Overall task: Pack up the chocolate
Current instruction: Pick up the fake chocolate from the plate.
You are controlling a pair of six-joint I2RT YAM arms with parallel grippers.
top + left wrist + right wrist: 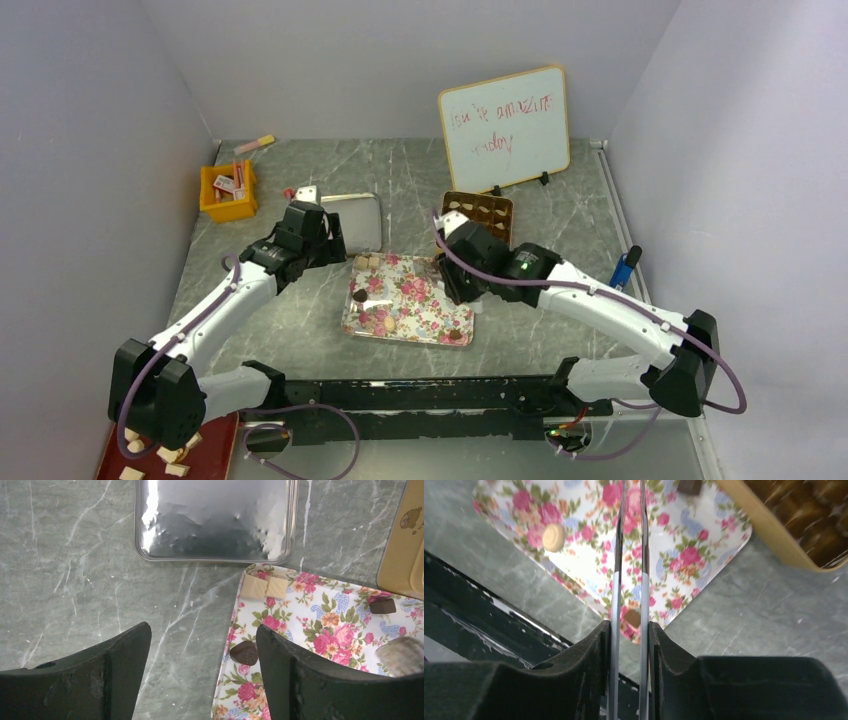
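Observation:
A floral tray [425,305] lies mid-table with chocolate on it: two cream squares [255,586], a dark piece [244,653], a dark square [382,605], a round tan piece [553,536] and a ridged brown piece [633,618]. My left gripper [200,632] hangs open above the table off the tray's back left corner, nothing between the fingers. My right gripper [629,625] is shut on metal tongs [618,555], whose two blades reach out over the tray's right side. The compartment box [478,212] stands behind the tray.
A silver tin lid [352,220] lies left of the box. At the back are a yellow bin [228,192] and a whiteboard [505,130]. A blue object [625,268] sits at right, a red tray [215,450] with pale pieces at near left.

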